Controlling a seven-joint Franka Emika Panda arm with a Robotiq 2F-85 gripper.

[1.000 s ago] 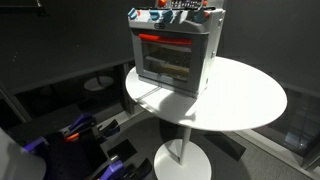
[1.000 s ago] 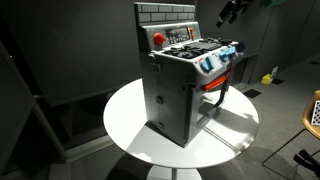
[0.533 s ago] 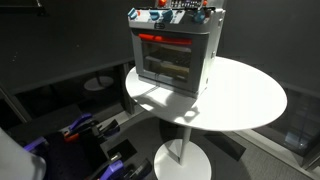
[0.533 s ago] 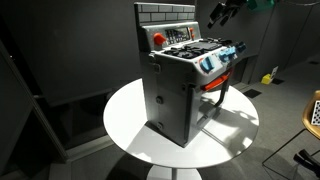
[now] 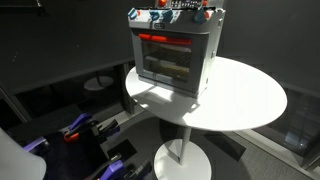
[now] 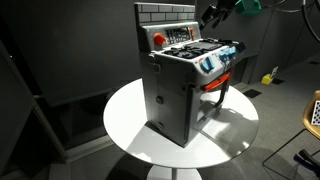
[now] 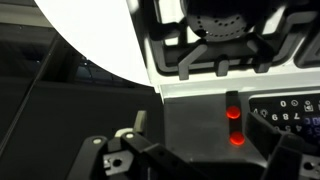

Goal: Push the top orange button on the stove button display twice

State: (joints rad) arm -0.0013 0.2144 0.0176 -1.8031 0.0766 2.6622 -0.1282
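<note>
The stove (image 6: pixel 172 95) was grey, its handle (image 6: pixel 214 85) red, its backsplash (image 6: pixel 165 13) patterned in grey tiles; the round table (image 6: pixel 125 125) was white.

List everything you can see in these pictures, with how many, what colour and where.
toy stove: one, grey, standing on the table
bar handle: one, red, across the stove's front
knobs: two, red, on the backsplash of the stove
round table: one, white, on a pedestal in mid scene
small object: one, yellow, on the floor beyond the table, too small to identify
pincer: one, dark, in the air above the stove, fingers apart in the wrist view
</note>
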